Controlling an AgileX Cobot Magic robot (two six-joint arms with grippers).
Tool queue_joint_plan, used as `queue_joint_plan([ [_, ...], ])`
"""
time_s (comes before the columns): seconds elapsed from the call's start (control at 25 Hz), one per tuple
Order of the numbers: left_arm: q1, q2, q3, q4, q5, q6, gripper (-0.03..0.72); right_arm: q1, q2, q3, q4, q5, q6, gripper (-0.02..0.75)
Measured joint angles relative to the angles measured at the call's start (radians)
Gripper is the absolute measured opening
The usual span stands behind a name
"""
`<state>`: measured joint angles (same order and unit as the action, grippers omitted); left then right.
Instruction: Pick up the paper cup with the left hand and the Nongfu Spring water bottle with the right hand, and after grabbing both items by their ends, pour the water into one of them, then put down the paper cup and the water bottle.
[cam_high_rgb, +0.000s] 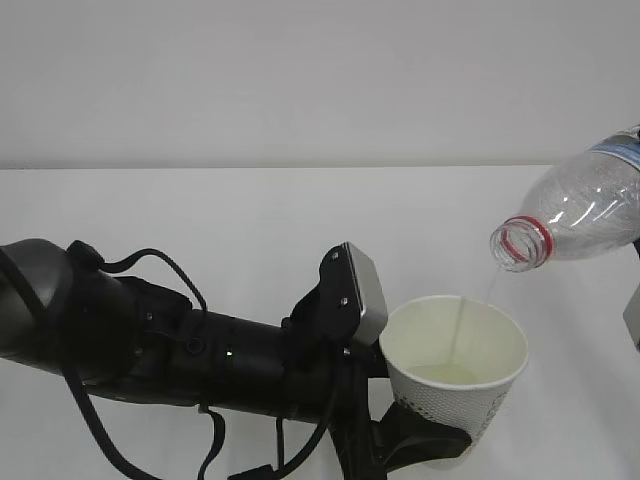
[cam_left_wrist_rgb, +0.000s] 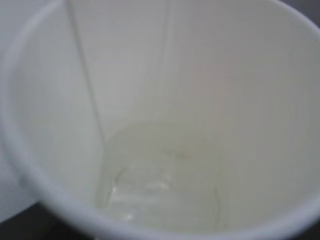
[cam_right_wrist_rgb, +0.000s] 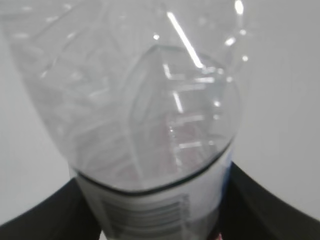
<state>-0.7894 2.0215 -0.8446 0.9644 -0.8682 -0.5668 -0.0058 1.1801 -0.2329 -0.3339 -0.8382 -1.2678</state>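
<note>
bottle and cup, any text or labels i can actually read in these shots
No text can be read in any view.
Nongfu Spring water bottle: the right wrist view shows a barcode and fine print on the label band, too blurred to read.
Paper cup: only the embossed dots of its lower wall and the bare inside show; no print faces the cameras.

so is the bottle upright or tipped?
Tipped: the bottle points its open mouth down-left above the cup, with a thin stream of water falling in.
</note>
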Motion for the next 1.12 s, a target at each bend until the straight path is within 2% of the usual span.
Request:
queue_joint_plan([
  [1.12,0.0,0.0,0.0,0.0,0.0,0.0,0.528,0.0,0.0,0.0,0.002,0.0,-0.004,0.458],
])
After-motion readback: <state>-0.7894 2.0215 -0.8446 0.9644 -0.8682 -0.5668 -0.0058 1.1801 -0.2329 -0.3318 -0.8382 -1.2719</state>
